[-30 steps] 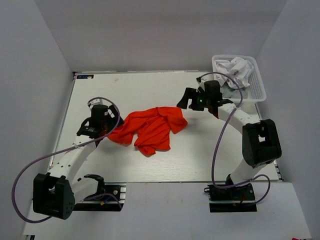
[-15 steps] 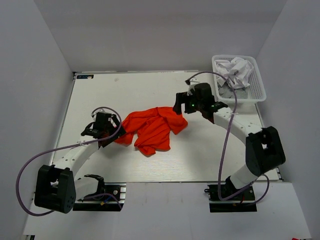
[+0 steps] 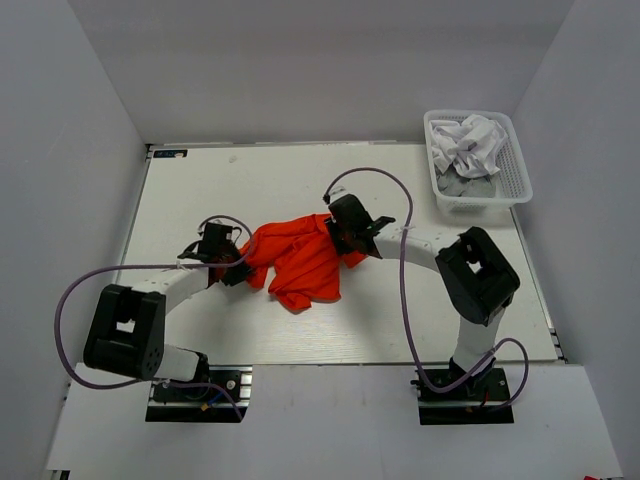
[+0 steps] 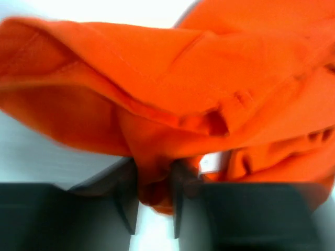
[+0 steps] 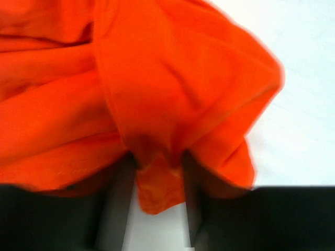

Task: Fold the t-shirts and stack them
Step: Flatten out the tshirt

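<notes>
A crumpled orange-red t-shirt (image 3: 300, 258) lies mid-table. My left gripper (image 3: 237, 268) is at its left edge and my right gripper (image 3: 338, 236) at its upper right edge. In the left wrist view the left gripper (image 4: 153, 193) has a bunched fold of the orange-red t-shirt (image 4: 172, 89) pinched between its fingers. In the right wrist view the right gripper (image 5: 157, 193) likewise holds a hanging fold of the t-shirt (image 5: 157, 78) between its fingers. White and grey t-shirts (image 3: 468, 150) sit crumpled in the basket.
The white lattice basket (image 3: 520, 178) stands at the back right corner of the white table (image 3: 250, 180). Grey walls close in the left, right and back. Both arms' purple cables loop over the table.
Both arms swung inward to the orange-red t-shirt, the right one coming from near the basket. Both grippers went from wide open to closed around folds of cloth.
</notes>
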Available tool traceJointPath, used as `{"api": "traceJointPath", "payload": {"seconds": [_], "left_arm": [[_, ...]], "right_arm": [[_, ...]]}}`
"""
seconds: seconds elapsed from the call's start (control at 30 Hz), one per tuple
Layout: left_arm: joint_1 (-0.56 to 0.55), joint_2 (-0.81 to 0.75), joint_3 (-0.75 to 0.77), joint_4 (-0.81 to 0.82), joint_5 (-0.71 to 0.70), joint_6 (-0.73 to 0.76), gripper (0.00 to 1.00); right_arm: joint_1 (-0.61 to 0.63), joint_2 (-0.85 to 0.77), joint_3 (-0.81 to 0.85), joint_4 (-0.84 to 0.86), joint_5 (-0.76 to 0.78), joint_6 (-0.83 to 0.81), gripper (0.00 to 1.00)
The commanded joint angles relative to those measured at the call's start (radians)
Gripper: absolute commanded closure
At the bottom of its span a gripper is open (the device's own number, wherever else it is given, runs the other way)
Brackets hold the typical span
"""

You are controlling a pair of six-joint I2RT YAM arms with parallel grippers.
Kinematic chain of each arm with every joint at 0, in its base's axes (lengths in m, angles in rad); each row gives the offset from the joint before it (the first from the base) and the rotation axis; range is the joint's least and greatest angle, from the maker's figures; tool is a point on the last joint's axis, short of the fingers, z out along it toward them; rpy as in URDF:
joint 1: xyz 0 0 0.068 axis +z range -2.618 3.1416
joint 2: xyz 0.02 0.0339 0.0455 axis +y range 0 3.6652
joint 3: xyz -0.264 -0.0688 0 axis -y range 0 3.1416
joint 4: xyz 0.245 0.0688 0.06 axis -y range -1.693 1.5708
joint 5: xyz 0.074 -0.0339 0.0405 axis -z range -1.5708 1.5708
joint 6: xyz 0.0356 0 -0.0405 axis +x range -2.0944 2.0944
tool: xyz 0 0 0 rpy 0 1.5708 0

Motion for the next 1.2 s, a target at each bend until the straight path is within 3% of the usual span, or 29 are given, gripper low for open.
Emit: {"api": "traceJointPath", "payload": {"seconds": [0.0,0.03,0.07,0.1,0.17,0.37,0.53,0.63,0.83,1.17], "left_arm": [[-0.003,0.031,0.020,-0.007,0.010,0.006,0.85],[-0.003,0.031,0.037,-0.007,-0.004,0.006,1.00],[-0.003,0.031,0.047,-0.030,-0.027,0.006,1.00],[-0.003,0.031,0.060,-0.041,-0.042,0.006,1.00],[-0.003,-0.013,0.098,-0.059,-0.093,0.015,1.00],[-0.003,-0.197,0.234,-0.121,-0.269,0.026,1.00],[-0.003,-0.380,0.383,-0.202,-0.447,0.026,1.00],[-0.003,-0.458,0.431,-0.187,-0.477,0.050,1.00],[-0.003,-0.627,0.526,-0.130,-0.391,0.142,1.00],[0.007,-0.765,0.741,-0.128,-0.123,0.237,1.00]], "right_arm": [[0.008,0.022,0.074,-0.003,0.207,0.048,0.65],[0.008,0.019,0.087,-0.006,0.228,0.072,0.73],[0.003,0.019,0.090,-0.004,0.240,0.089,0.87],[0.001,0.000,0.091,-0.009,0.270,0.097,0.94],[-0.005,-0.032,0.098,-0.006,0.274,0.101,1.00],[-0.020,-0.212,0.122,-0.018,0.402,0.137,1.00],[-0.058,-0.413,0.108,0.039,0.489,0.079,1.00],[-0.065,-0.496,0.118,0.074,0.496,0.020,1.00],[-0.068,-0.678,0.168,0.101,0.415,-0.087,1.00],[-0.065,-0.918,0.343,0.016,0.075,-0.175,1.00]]}}
